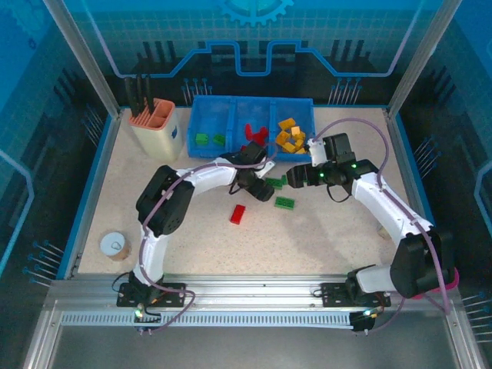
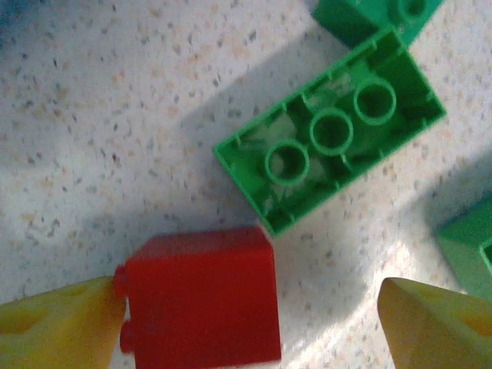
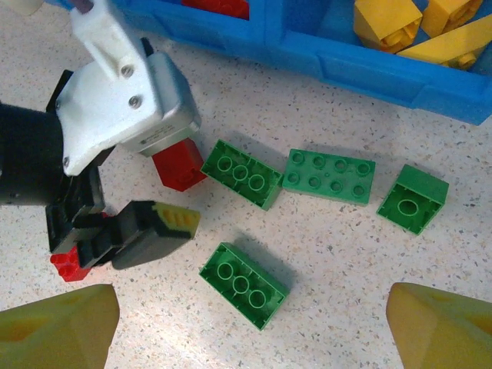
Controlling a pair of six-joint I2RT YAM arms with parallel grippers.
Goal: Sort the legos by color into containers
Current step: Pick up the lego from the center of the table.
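A red lego (image 2: 201, 296) lies on its side between my left gripper's (image 2: 250, 307) open fingers. Its studs touch the left pad (image 2: 69, 327); a gap separates it from the right pad (image 2: 438, 323). An upside-down green lego (image 2: 330, 131) lies just beyond it. My right gripper (image 3: 252, 301) hovers open over another upside-down green lego (image 3: 244, 284). Three more green legos (image 3: 329, 176) lie ahead of it, with the left gripper's dark finger (image 3: 146, 231) close by. The blue tray (image 1: 231, 104) of containers holds green, red and yellow legos. Another red lego (image 1: 237, 214) lies on the table.
A beige holder with black tools (image 1: 152, 123) stands left of the tray. A small round can (image 1: 115, 244) sits near the front left edge. A magenta object shows beyond the right arm's elbow. The two grippers work close together at mid-table.
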